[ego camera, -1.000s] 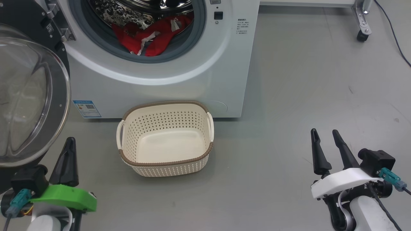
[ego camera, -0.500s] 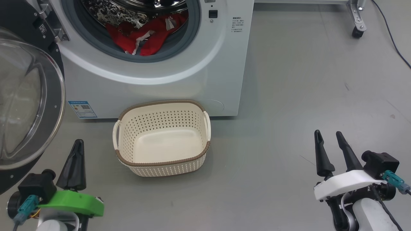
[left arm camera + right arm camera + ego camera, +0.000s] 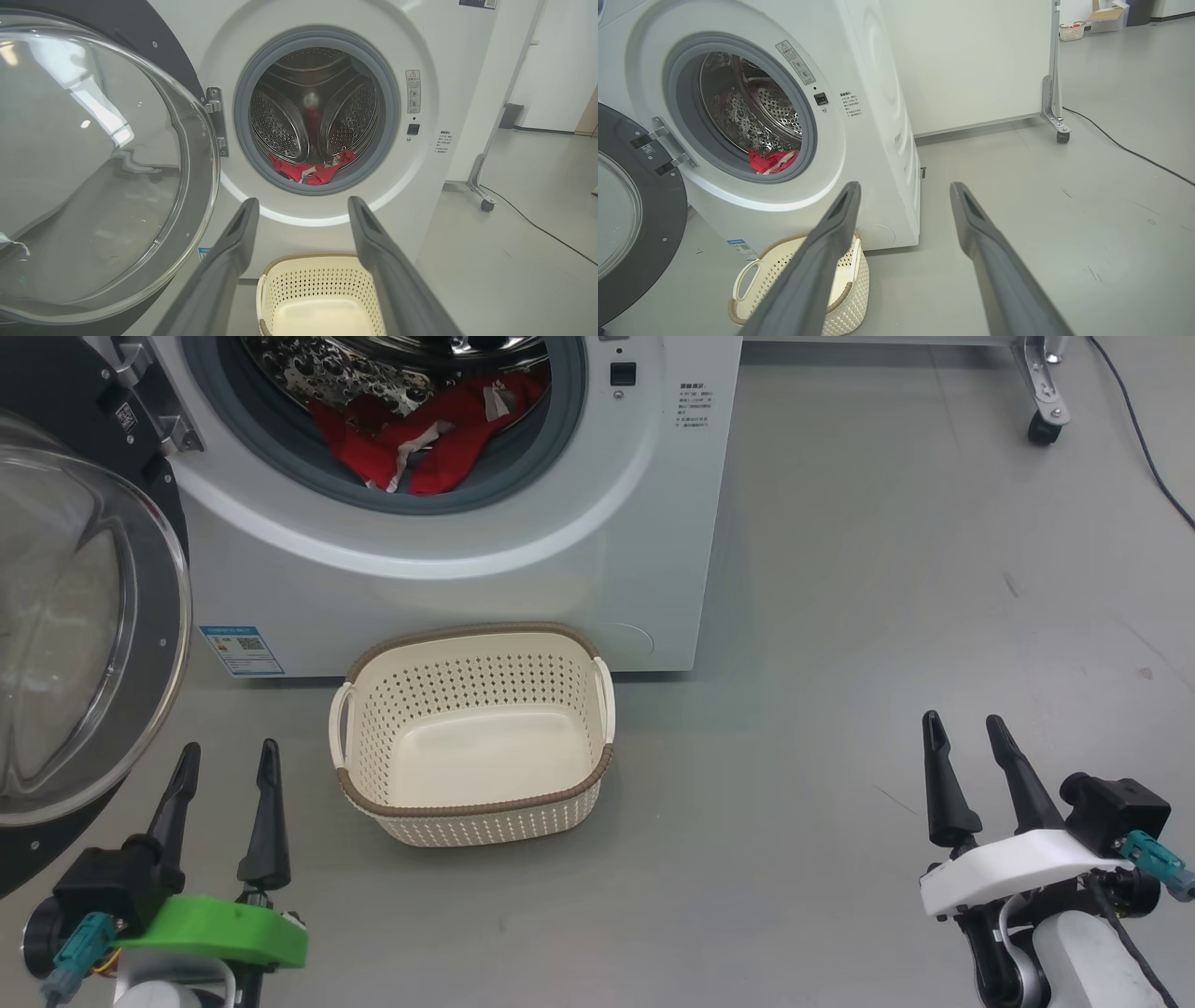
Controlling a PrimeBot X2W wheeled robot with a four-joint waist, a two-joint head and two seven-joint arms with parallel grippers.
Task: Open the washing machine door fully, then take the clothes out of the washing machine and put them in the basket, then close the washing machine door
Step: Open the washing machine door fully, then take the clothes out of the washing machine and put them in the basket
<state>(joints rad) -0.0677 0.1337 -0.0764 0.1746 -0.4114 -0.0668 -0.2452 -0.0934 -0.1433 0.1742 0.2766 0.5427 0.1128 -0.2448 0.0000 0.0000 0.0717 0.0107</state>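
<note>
- Left gripper (image 3: 231, 747) sits at seven o'clock in the head view, fingers spread apart, pointing toward twelve.
- Right gripper (image 3: 962, 719) sits at five o'clock, fingers parted, tilted toward eleven.

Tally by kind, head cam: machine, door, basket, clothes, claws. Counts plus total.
Washing machine: 1
Door: 1
Basket: 1
Red clothes heap: 1, garments in it not countable
Left claw, right claw: 2
Total: 6
</note>
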